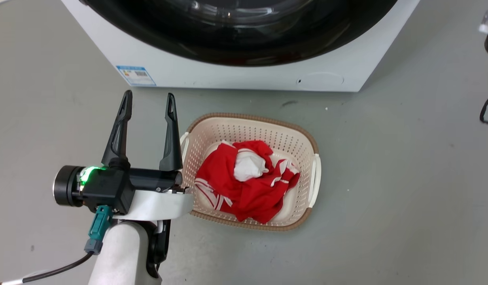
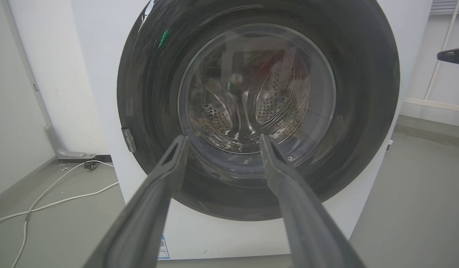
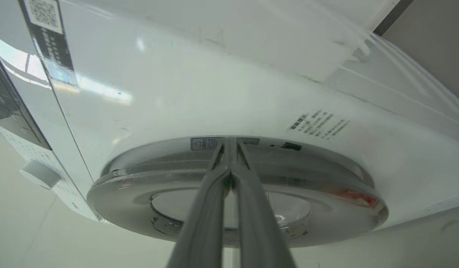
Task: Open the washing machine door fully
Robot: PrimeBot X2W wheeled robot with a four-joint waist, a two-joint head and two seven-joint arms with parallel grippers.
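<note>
Head view, left gripper (image 1: 149,95): fingers spread wide and empty, pointing up the view at the washing machine (image 1: 228,77), well short of its front.
Head view, washing machine door (image 1: 244,51): the lower arc of its black rim crosses the top of the view, ahead and to the right of that gripper.
Head view, laundry basket (image 1: 307,138): on the floor just beside the left gripper, with a red cloth (image 1: 248,186) inside.
Left wrist view, door: it faces the open fingers square on and looks shut against the white front, with a metal hinge piece (image 2: 128,139) on the rim's left edge.
Right wrist view, right gripper (image 3: 229,149): fingers pressed together, holding nothing, with the tips at the seam between door rim and cabinet. I cannot tell whether they touch it.
Right wrist view, door: seen edge-on, a flat disc standing proud of the front.
Judgement: the right arm is nearer, and the rim edge lies straight ahead of its tips. The move likely turns on drawing that edge outward so the door swings about the hinge.
</note>
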